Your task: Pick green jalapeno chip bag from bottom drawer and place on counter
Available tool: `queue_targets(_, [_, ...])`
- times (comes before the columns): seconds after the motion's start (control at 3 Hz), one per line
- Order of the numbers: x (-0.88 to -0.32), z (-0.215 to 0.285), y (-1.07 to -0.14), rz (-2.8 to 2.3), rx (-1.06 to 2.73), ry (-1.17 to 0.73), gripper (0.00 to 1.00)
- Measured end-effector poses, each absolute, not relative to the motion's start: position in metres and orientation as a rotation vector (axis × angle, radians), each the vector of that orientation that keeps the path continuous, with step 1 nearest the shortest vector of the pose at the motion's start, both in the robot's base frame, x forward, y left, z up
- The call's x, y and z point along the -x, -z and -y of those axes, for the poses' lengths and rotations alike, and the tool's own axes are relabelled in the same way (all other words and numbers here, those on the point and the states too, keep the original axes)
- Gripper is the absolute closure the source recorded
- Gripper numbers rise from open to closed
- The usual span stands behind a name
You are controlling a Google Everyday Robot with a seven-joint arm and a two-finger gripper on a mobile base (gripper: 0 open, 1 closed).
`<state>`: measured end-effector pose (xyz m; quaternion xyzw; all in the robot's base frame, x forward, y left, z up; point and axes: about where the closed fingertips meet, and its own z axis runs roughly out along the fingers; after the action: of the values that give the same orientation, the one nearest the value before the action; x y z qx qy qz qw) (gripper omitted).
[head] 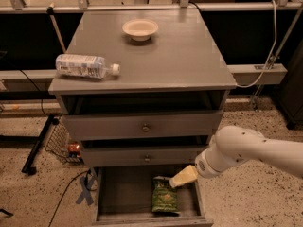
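Note:
The green jalapeno chip bag lies flat in the open bottom drawer, towards its right side. My gripper reaches in from the right on the white arm and hovers just above the bag's upper right corner, over the drawer. The counter is the grey top of the cabinet, above the two upper drawers.
A clear plastic bottle lies on its side at the counter's left edge. A pale bowl stands at the counter's back. The two upper drawers are slightly open. A wire basket and cables lie on the floor to the left.

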<state>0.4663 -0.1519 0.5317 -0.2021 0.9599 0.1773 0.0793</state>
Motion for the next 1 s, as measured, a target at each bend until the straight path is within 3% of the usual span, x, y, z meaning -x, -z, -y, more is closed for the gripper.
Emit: queue_targets(1.0, [-0.478,0.144,-0.472,-2.908,0.444,-0.672,0.00])
